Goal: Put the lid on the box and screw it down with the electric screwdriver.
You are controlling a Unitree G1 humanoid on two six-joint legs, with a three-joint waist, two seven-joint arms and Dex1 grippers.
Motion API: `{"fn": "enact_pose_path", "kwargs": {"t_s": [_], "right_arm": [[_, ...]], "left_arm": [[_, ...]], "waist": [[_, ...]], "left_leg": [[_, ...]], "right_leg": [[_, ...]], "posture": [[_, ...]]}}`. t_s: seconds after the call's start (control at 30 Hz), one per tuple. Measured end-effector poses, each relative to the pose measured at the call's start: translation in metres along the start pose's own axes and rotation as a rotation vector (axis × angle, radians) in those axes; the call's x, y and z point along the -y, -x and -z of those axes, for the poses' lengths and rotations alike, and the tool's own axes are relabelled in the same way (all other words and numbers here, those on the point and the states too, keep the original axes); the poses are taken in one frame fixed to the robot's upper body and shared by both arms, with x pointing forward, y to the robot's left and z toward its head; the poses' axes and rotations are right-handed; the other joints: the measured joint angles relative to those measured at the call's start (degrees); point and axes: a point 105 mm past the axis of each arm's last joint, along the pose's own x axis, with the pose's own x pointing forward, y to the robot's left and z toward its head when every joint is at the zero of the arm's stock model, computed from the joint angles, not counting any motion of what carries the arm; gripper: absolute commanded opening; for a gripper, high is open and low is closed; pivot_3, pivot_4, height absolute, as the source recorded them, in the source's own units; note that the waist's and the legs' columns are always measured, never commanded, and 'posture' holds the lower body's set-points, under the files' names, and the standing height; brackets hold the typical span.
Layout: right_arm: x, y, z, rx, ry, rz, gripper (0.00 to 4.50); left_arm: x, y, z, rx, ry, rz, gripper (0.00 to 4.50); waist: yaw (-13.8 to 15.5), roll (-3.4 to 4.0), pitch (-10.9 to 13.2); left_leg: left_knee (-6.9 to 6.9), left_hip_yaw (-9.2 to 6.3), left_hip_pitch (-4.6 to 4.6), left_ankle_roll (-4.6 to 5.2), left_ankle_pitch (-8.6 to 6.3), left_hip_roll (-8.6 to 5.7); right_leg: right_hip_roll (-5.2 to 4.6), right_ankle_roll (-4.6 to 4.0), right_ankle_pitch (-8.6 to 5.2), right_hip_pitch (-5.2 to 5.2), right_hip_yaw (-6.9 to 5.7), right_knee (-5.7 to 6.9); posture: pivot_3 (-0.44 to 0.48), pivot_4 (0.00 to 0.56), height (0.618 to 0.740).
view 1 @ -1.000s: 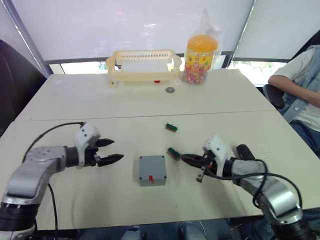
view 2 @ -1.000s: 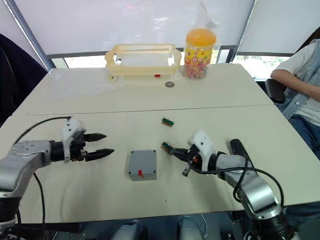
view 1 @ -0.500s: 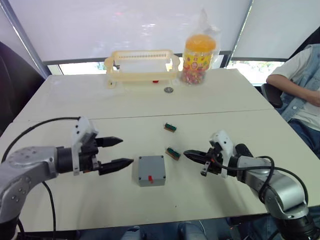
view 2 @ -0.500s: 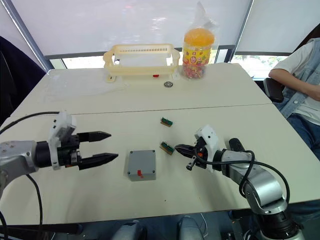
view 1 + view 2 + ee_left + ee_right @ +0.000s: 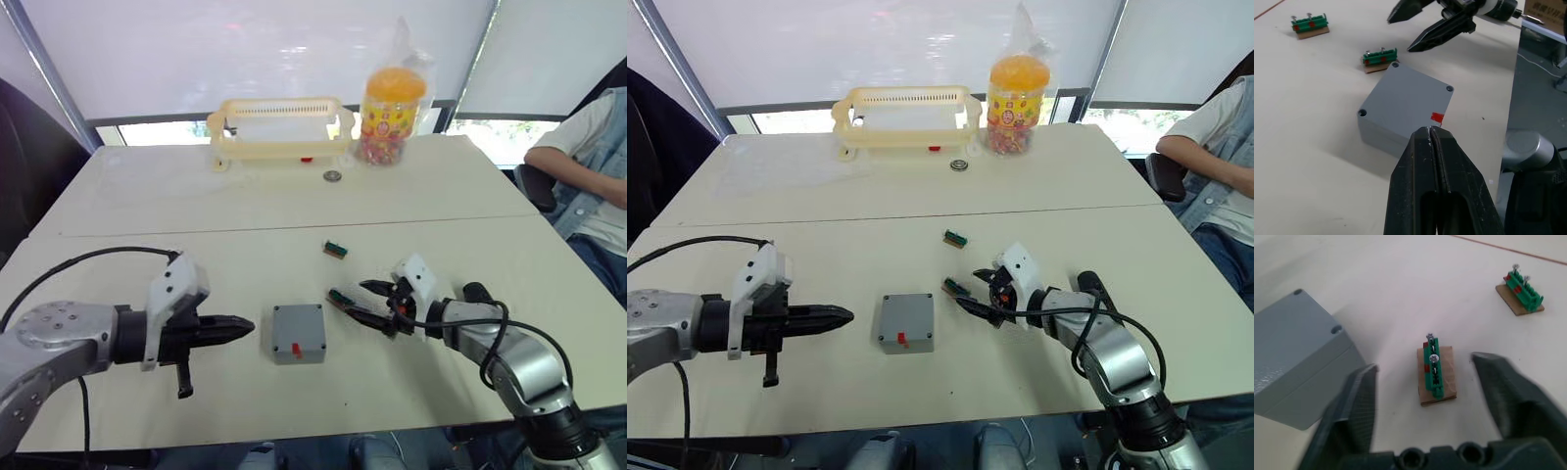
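Both grippers lay low over the table [image 5: 147,196], one on each side of the box [image 5: 298,332]. On the robot's left, the left gripper [image 5: 245,327] had its two black fingers [image 5: 1442,161] pressed tight together with nothing between them. That arm reached flat across the table, and the closed tips pointed at the box from just beside it, not touching it. In the left wrist view the tips lined up with the small red mark [image 5: 1437,117] on the side of the box.

On the other side, the right gripper [image 5: 369,300] had its fingers spread wide apart. That arm was bent at the elbow and lay low, with the fingers pointing in toward the box. Between the spread fingers sat a small green and tan block [image 5: 1435,369] with two little screws standing in it. The fingers did not touch the block. A second block [image 5: 335,250] of the same kind lay a bit farther back on the table.

The grey box sat on the table between the two grippers. Its flat top showed small round holes at the corners.

At the far edge of the table stood a pale yellow basket [image 5: 279,129] and a jar [image 5: 392,103] with an orange lid. A person [image 5: 588,186] sat at the right side of the table.
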Motion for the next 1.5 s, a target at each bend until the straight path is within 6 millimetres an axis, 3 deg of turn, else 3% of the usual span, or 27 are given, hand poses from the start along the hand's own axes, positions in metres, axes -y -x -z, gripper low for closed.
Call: {"fn": "enact_pose_path", "kwargs": {"t_s": [0.23,0.33,0.4,0.8,0.9,0.93,0.97,1.37,1.5], "right_arm": [[0.000,-0.016,0.002,0.018,-0.066,-0.004,3.41],[0.000,-0.018,0.007,-0.003,-0.069,-0.003,2.53],[0.001,-0.019,0.009,-0.011,-0.066,0.005,1.58],[0.004,-0.021,0.012,-0.011,-0.040,0.020,1.58],[0.005,-0.023,0.014,-0.014,-0.037,0.025,0.77],[0.005,-0.023,0.014,-0.012,-0.034,0.028,0.14],[0.005,-0.024,0.014,-0.009,-0.033,0.028,0.05],[0.007,-0.024,0.011,0.002,-0.032,0.038,0.05],[0.013,-0.018,-0.008,0.047,0.002,0.054,0.05]], "left_arm": [[0.000,0.001,0.001,-0.021,-0.028,0.003,0.00],[0.002,-0.001,0.004,-0.026,-0.019,0.013,0.00],[0.002,-0.002,0.003,-0.025,-0.021,0.011,0.00],[0.000,-0.003,0.006,-0.019,-0.031,-0.008,0.00],[-0.001,-0.004,0.006,-0.021,-0.038,-0.013,0.00],[-0.001,-0.004,0.006,-0.020,-0.041,-0.014,0.00],[-0.001,-0.005,0.007,-0.020,-0.042,-0.012,0.00],[-0.004,-0.006,0.009,-0.020,-0.047,-0.020,0.00],[-0.007,-0.006,0.010,-0.019,-0.049,-0.027,0.00]], "waist": [[0.06,0.07,0.04],[0.10,0.07,0.04],[0.08,0.08,0.05],[0.03,0.09,0.06],[0.04,0.10,0.06],[0.03,0.10,0.06],[0.02,0.10,0.06],[0.02,0.12,0.07],[0.03,0.16,0.09]], "left_leg": [[-0.04,0.00,-0.01,0.00,0.00,0.00],[-0.03,0.01,-0.02,0.00,0.00,-0.01],[-0.04,0.00,-0.01,0.00,0.00,-0.01],[-0.04,0.01,-0.01,0.00,0.00,-0.01],[-0.04,0.01,-0.01,0.00,0.00,-0.02],[-0.04,0.01,-0.01,0.00,0.00,-0.02],[-0.04,0.01,-0.01,0.00,0.00,-0.02],[-0.04,0.01,-0.01,0.00,0.00,-0.02],[-0.04,0.00,-0.01,0.00,0.00,-0.02]], "right_leg": [[0.00,0.00,0.00,-0.03,0.01,0.00],[0.00,0.00,0.00,-0.03,0.01,0.00],[0.00,0.00,0.00,-0.03,0.01,0.00],[0.01,0.00,0.00,-0.03,0.01,0.00],[0.01,0.00,0.00,-0.03,0.01,0.00],[0.01,0.00,0.00,-0.03,0.01,0.00],[0.01,0.00,0.00,-0.03,0.01,0.00],[0.01,0.00,0.00,-0.03,0.01,0.00],[0.01,0.01,0.00,-0.03,0.01,0.00]], "posture": [[0.000,0.150,0.740],[0.000,0.150,0.740],[0.000,0.150,0.740],[0.000,0.150,0.740],[0.000,0.150,0.740],[0.000,0.150,0.740],[0.000,0.150,0.740],[0.000,0.150,0.740],[0.000,0.150,0.740]]}}
